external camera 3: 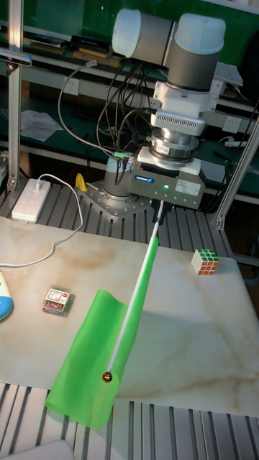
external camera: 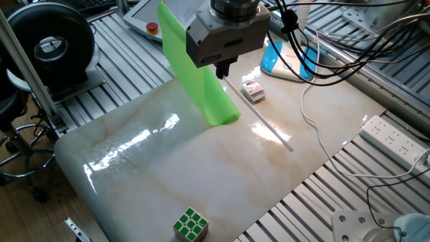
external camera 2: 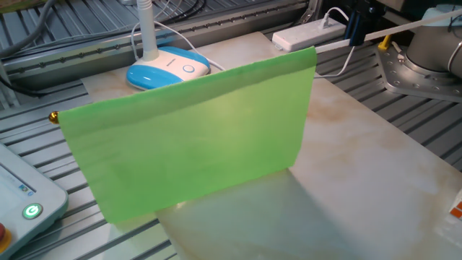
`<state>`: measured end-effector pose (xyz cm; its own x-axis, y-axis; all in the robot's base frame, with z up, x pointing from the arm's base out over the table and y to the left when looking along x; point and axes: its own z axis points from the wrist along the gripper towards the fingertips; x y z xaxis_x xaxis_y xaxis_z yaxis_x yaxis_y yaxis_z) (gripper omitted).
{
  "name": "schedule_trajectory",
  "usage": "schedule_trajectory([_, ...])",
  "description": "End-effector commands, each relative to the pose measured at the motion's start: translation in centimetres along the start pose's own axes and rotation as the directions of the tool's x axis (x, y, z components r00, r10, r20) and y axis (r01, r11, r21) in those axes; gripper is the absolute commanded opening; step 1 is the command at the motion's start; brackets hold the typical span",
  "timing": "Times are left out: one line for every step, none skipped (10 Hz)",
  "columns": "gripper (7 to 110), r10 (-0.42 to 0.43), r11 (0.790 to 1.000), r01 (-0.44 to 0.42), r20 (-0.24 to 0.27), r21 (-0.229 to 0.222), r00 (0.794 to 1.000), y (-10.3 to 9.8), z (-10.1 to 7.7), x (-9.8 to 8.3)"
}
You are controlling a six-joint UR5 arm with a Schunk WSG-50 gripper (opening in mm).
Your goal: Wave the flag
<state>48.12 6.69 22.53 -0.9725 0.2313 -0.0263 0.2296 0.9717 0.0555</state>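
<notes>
Bright overhead light; glare streaks on the table [external camera: 134,144]; sharp focus.

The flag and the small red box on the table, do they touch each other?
Apart. In one fixed view, bare tabletop shows between the flag and the small red box; the tall fixed view shows the gap too.

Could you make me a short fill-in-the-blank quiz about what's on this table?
1. The gripper is shut on the flag's thin white ____.
2. The flag's cloth is bright ____.
3. The stick's far tip carries a small ____ ball.
4. The puzzle cube lies ____ from the flag.

Missing words: stick; green; gold; apart
</notes>
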Motion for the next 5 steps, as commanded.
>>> schedule_trajectory([7, -0.001, 1.000, 0.001, -0.004, 0.002, 1.000, -0.1, -0.1, 0.1])
schedule_trajectory([7, -0.009, 1.000, 0.009, -0.022, 0.015, 1.000, -0.4, -0.1, 0.5])
schedule_trajectory([7, -0.016, 1.000, 0.017, -0.045, 0.025, 0.999, -0.7, -0.2, 1.1])
schedule_trajectory([7, -0.023, 0.999, 0.025, -0.064, 0.030, 0.998, -0.8, -0.2, 1.6])
schedule_trajectory([7, -0.026, 0.999, 0.028, -0.077, 0.028, 0.997, -0.8, -0.2, 1.9])
